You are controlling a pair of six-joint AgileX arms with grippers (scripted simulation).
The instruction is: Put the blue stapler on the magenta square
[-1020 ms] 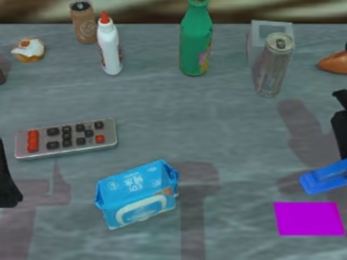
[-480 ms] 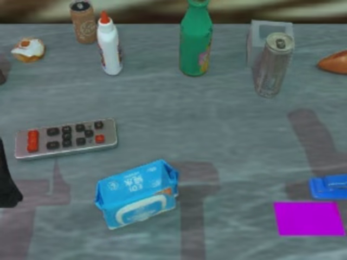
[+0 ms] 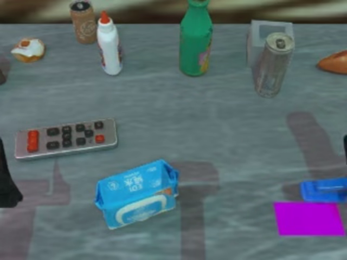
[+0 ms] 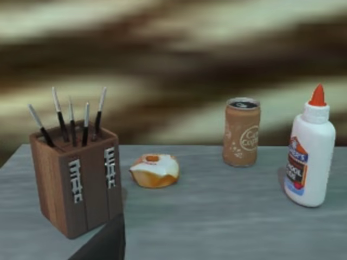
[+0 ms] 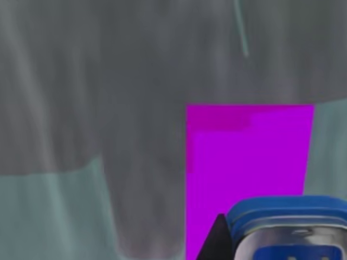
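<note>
Two things matter at the desk's near right corner: the magenta square (image 3: 309,218) lies bare, and the blue stapler (image 3: 324,190) sits just beyond its far edge, not yet on it. From the right wrist view the right hand (image 5: 255,244) seems clamped on the stapler, though I cannot tell for sure, so only the final placing remains. Farther off at the left edge, the left hand (image 3: 6,181) is parked, its state unclear.

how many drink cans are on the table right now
2. A brown can stands at the table's far left edge, beside the glue bottle. A silver can stands far right, in front of a clear box. None other shows.
</note>
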